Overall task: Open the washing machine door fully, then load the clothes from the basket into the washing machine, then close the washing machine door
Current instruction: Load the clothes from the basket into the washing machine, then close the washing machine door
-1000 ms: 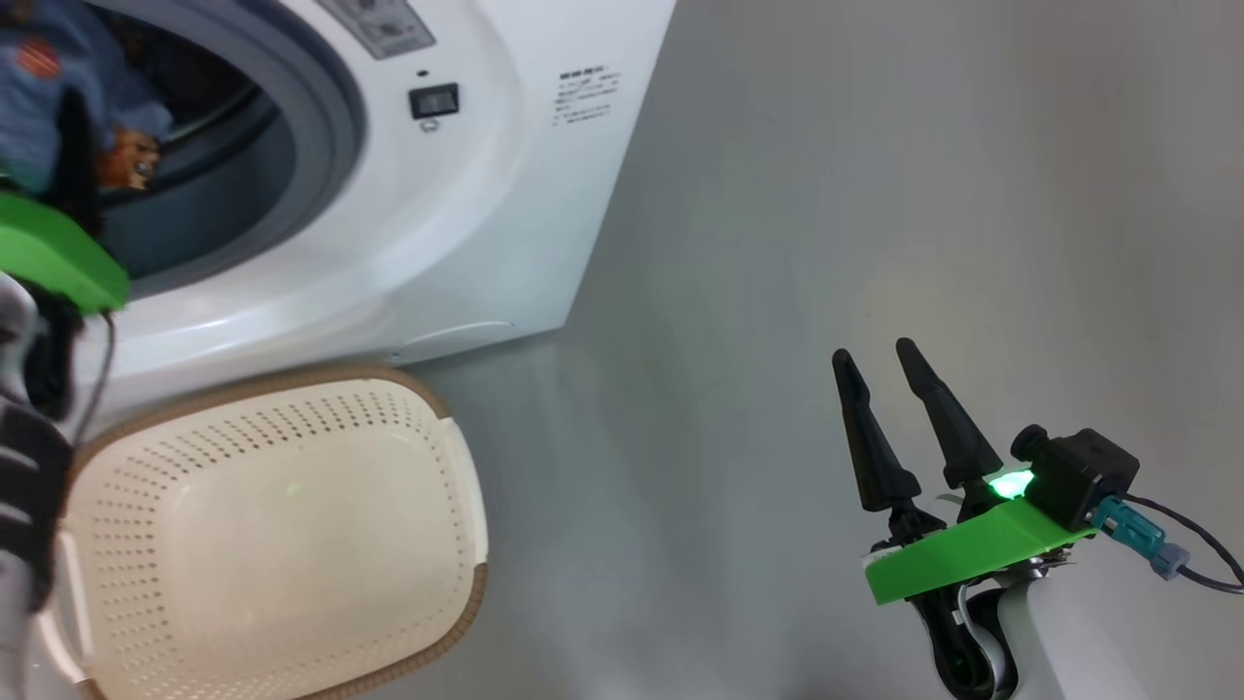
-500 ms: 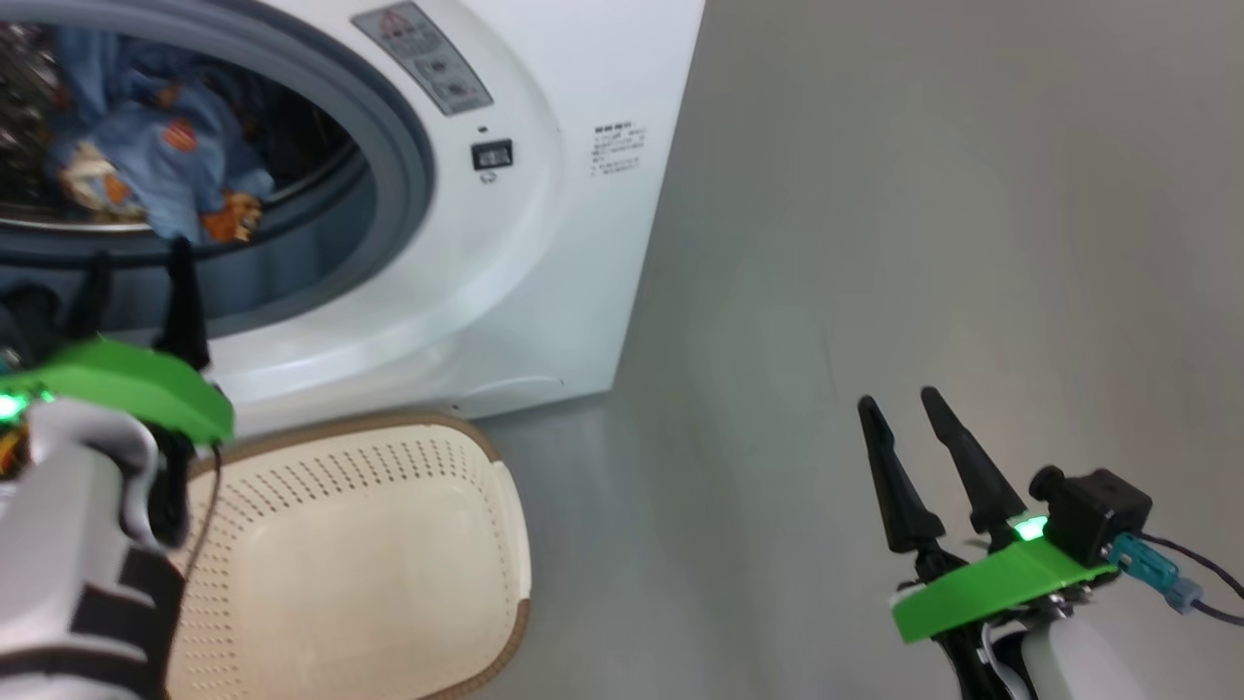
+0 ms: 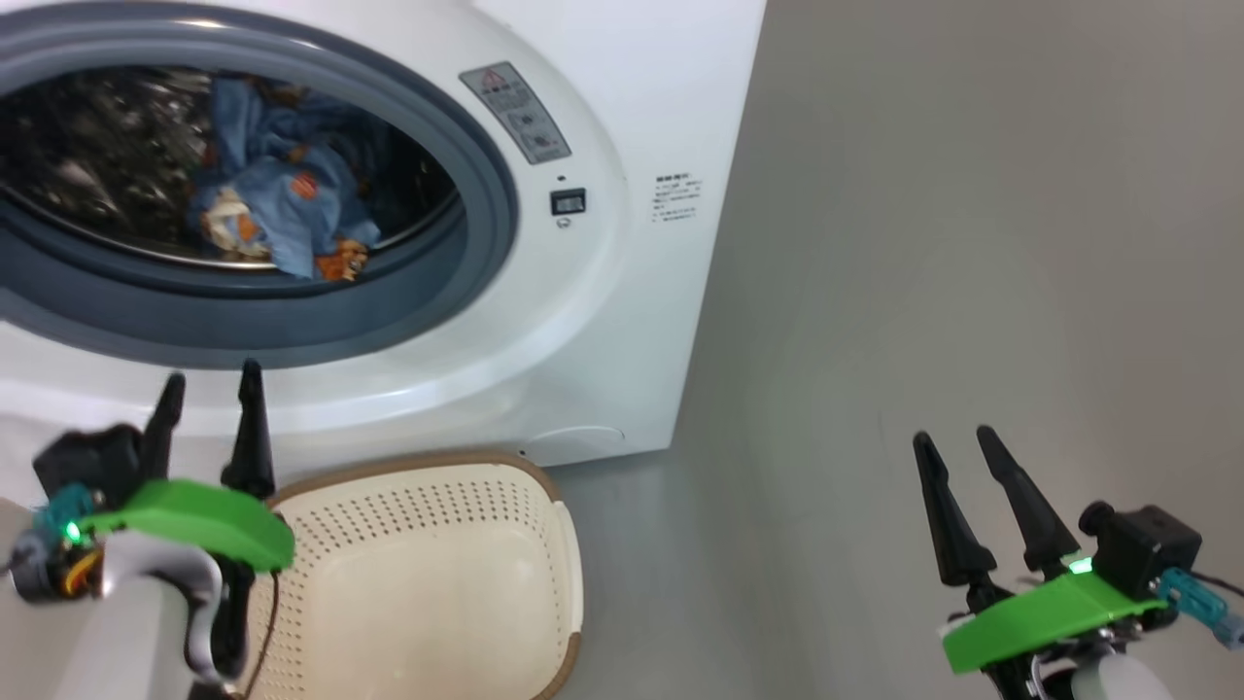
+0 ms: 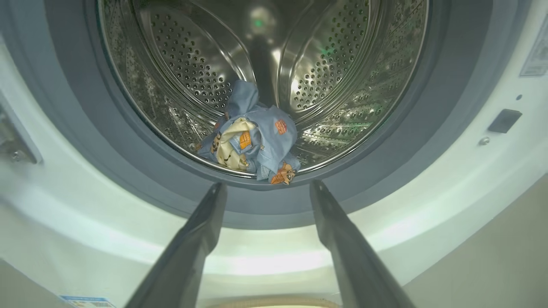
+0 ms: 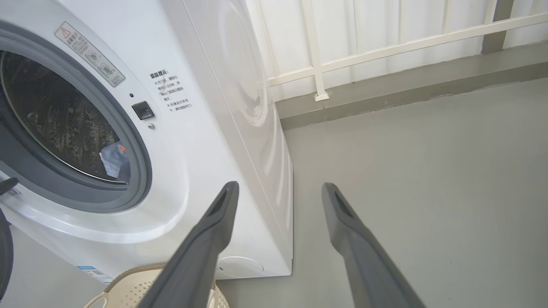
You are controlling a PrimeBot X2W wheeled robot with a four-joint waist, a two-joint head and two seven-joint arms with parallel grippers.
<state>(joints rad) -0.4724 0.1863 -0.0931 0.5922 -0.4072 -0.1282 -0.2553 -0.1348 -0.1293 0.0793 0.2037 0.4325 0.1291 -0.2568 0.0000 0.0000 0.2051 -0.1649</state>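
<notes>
Fingers released on left gripper (image 3: 213,374) and right gripper (image 3: 950,436); clothes (image 4: 252,137) at near lip of drum (image 4: 334,64) in washing machine (image 3: 603,321); basket (image 3: 428,506) below; bare floor (image 3: 923,243) right.

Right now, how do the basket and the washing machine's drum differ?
The basket is cream plastic; the drum is shiny steel. The drum holds the blue clothes near its front lip; the basket shows none inside. The basket opens upward; the drum opens sideways. Both are perforated.
</notes>
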